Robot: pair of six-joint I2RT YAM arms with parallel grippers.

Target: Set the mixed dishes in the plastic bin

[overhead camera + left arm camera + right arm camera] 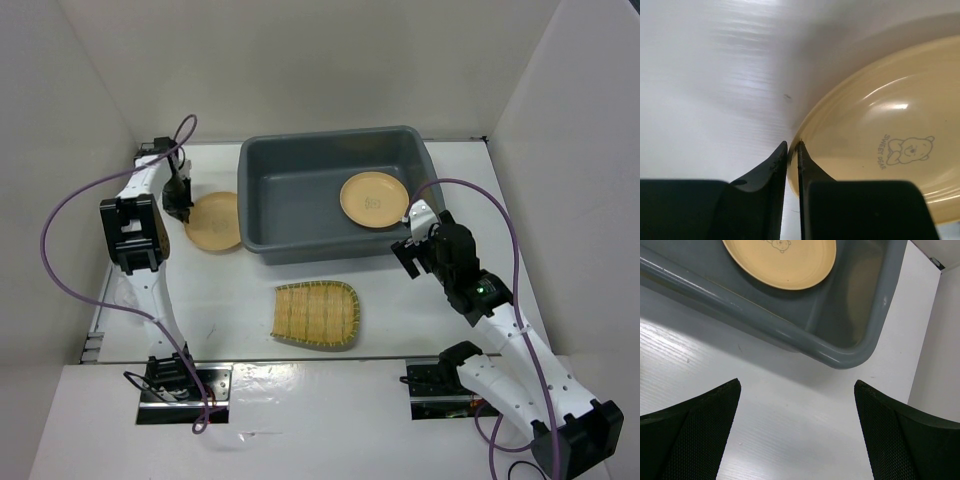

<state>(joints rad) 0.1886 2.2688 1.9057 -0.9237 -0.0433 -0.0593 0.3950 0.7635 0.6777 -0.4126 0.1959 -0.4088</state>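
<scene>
Room: bin [300, 200] fills upper centre of top view, long side running across. Its right end sits near the right wall [570, 150], w/ only a narrow strip of table [230, 300] btwn. Left plate [213, 222] lies flat on table just beside bin's left side; can't tell if rims touch. Tight on the plate's other side: left arm [135, 235], then left wall [60, 150]. Bamboo tray [316, 314] at lower centre, apart from bin's near side, w/ bare table around it. Binned plate [374, 200] is inside the bin, right part.

Left arm: elbow folded at mid-left of frame, forearm running up-frame along the wall, wrist bent down. Left gripper [182, 210] is at the plate's left rim. Wrist view: gripper [792, 147] fingers nearly pressed together, just a thin slit, pinching the rim of left plate [890, 125] at the tips; table [715, 75] beyond.

Right arm [500, 320]: runs diagonally from lower right up-left. Right gripper [408, 238] is just outside bin's lower-right corner. Wrist view: gripper [796, 385] fingers spread wide, nothing btwn them, bare table [790, 430] below. Bin corner rim [790, 332] crosses upper frame, binned plate [785, 262] at top.
</scene>
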